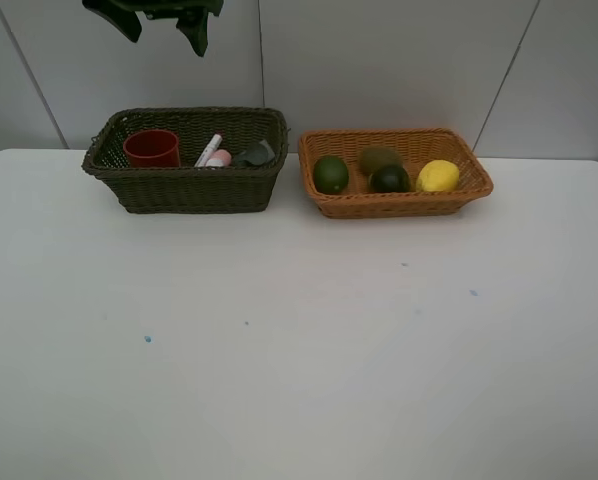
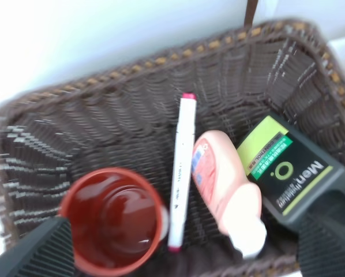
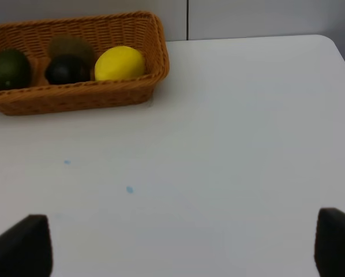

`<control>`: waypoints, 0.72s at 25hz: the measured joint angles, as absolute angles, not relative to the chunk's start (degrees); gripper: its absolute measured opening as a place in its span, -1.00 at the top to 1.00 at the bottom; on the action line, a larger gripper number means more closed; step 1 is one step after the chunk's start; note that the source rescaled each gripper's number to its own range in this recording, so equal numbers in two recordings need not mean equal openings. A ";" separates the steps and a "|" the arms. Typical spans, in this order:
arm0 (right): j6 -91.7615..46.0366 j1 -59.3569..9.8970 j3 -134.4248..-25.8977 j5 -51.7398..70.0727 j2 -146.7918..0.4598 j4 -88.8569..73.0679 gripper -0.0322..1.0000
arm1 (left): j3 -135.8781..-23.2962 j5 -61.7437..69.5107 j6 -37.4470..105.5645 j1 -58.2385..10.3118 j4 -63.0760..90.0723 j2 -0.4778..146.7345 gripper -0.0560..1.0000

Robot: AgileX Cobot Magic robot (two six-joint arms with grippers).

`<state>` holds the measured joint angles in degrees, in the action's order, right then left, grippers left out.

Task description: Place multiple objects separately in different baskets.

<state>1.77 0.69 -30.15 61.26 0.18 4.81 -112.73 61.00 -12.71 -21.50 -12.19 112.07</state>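
The dark olive-brown basket [image 1: 189,190] [image 2: 103,115] holds a red cup [image 1: 152,148] [image 2: 112,219], a white pink-tipped marker [image 1: 209,149] [image 2: 181,173], a pink white-capped bottle [image 1: 219,158] [image 2: 224,184] and a dark bottle [image 1: 255,154] [image 2: 288,173]. The orange-tan basket [image 1: 399,205] [image 3: 74,98] holds two dark green fruits [image 1: 330,174] [image 1: 389,179] [image 3: 10,68] [image 3: 67,69], a kiwi [image 1: 378,158] [image 3: 71,46] and a lemon [image 1: 438,176] [image 3: 119,63]. My left gripper [image 1: 159,25] [image 2: 184,251] hangs open, high over the dark basket, holding nothing. In the right wrist view my right gripper [image 3: 178,245] is open and empty above the table, to the right of the orange basket.
The two baskets stand side by side at the back of the white table [image 1: 299,350] [image 3: 247,144], close to the grey wall. A few small blue specks mark the tabletop. My right arm does not show in the exterior view.
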 joint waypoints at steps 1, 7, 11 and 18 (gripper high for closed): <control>1.77 0.69 -30.15 61.26 0.18 4.81 -0.98 | -112.73 62.01 -12.71 -21.50 -12.30 109.84 -0.99; 1.77 0.69 -30.15 61.26 0.18 4.81 -0.98 | -108.61 64.47 -12.71 -21.50 -13.76 94.03 -0.99; 1.77 0.69 -30.15 61.26 0.18 4.81 -0.98 | -100.61 64.74 -12.71 -21.50 -16.16 81.59 -0.99; 1.77 0.69 -30.15 61.26 0.18 4.81 -0.98 | -82.13 65.12 -13.18 -21.50 -18.19 58.23 -0.99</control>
